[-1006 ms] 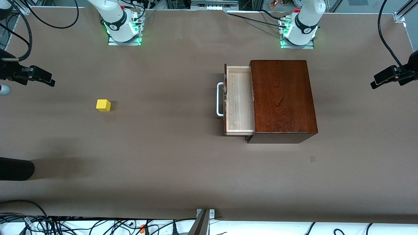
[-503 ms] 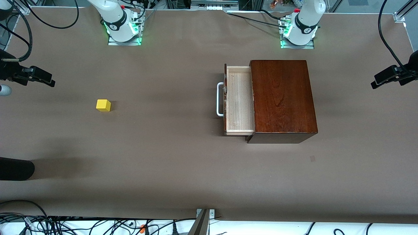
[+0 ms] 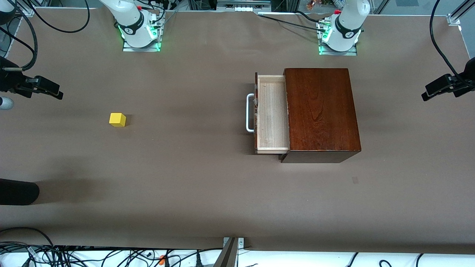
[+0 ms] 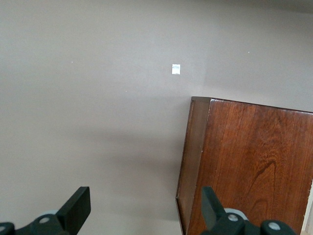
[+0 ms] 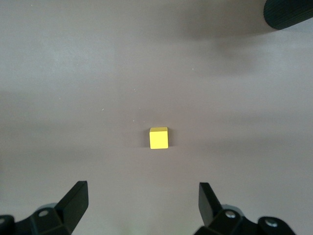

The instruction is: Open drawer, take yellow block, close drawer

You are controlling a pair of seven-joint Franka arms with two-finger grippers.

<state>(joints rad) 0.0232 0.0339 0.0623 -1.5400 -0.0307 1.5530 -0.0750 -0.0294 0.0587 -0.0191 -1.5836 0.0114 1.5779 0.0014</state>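
The drawer (image 3: 272, 113) is seen pulled out of the wooden box (image 3: 321, 111). The yellow block (image 3: 117, 119) is set on the table (image 3: 193, 185), well apart from the drawer, toward the right arm's end. The right gripper (image 5: 142, 205) is held above the block, fingers apart and empty. The left gripper (image 4: 146, 213) is held spread and empty over the box's edge.

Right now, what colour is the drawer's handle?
White; the handle on the drawer shows best in the front view.

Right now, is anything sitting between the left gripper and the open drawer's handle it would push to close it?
Nothing visible does. The left gripper hangs open above the wooden box; the drawer and its white handle have only bare table around them.
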